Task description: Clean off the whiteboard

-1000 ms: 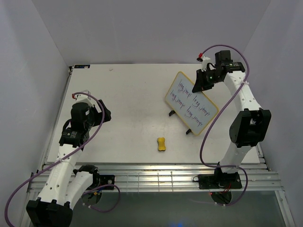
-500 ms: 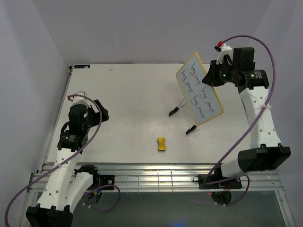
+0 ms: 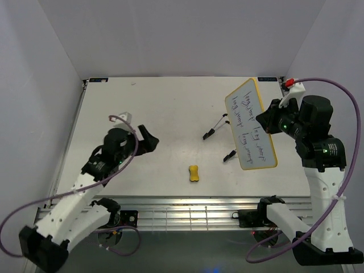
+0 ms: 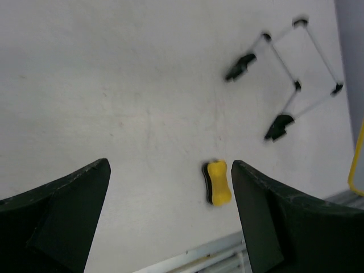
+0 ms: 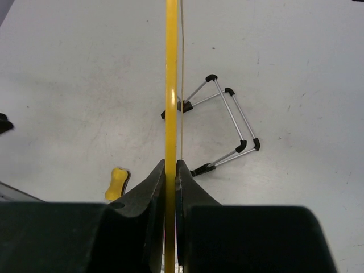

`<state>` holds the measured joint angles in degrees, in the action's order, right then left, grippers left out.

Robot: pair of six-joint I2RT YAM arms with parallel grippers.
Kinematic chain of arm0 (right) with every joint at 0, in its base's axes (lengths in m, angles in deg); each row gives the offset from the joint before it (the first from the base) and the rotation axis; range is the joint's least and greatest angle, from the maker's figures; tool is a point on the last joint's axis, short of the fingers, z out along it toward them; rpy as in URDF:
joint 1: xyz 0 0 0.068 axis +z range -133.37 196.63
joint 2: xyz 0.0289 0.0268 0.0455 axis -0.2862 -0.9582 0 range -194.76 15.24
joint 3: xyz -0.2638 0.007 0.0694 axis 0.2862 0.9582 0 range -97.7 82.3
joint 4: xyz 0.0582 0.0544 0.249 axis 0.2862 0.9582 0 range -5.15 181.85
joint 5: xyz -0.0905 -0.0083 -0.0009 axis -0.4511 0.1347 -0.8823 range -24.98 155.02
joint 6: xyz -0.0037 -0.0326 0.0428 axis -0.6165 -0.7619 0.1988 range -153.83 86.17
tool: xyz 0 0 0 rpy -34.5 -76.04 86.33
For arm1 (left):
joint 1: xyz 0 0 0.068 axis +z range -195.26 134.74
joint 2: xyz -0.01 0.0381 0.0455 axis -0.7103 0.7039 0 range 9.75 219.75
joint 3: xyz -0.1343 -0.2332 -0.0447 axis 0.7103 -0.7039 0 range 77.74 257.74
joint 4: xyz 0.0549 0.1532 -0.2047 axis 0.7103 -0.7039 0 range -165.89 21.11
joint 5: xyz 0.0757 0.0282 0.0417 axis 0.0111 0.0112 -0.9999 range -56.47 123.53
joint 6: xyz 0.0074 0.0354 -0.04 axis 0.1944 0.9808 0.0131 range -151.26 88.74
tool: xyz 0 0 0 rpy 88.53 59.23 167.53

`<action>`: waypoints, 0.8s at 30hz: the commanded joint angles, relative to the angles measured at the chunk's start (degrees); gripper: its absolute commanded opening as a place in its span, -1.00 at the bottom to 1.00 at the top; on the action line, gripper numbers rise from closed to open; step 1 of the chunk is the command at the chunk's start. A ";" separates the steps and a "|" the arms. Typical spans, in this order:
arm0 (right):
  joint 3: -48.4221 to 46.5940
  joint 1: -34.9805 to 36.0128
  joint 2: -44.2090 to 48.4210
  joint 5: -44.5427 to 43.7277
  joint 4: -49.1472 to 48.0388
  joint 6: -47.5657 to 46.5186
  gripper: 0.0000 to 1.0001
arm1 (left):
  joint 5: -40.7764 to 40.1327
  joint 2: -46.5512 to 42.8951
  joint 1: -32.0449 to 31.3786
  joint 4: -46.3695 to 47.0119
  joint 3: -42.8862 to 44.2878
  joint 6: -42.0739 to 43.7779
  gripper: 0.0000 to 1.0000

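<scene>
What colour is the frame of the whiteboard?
Yellow; the whiteboard frame shows best, edge-on, in the right wrist view.

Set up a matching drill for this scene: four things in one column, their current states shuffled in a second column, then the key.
Column one
1. whiteboard
2. eraser
3. wire stand
4. left gripper

Column two
A. open, holding nothing
B. lying on the table, untouched
C. clamped by its edge in the shut right gripper, up off the table
D. standing on the table with nothing resting on it

Pairs: 1-C, 2-B, 3-D, 4-A
</scene>
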<state>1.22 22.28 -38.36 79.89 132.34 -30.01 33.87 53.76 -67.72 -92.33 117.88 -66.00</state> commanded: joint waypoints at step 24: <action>6.63 0.06 11.94 -2.75 -4.86 -1.53 -0.85 | -39.28 64.62 -49.79 -19.81 34.39 -26.26 0.53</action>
<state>8.06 22.32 -27.22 75.15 132.73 -30.80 -3.97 119.22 -117.83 -113.38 150.30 -92.47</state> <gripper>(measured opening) 0.111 0.802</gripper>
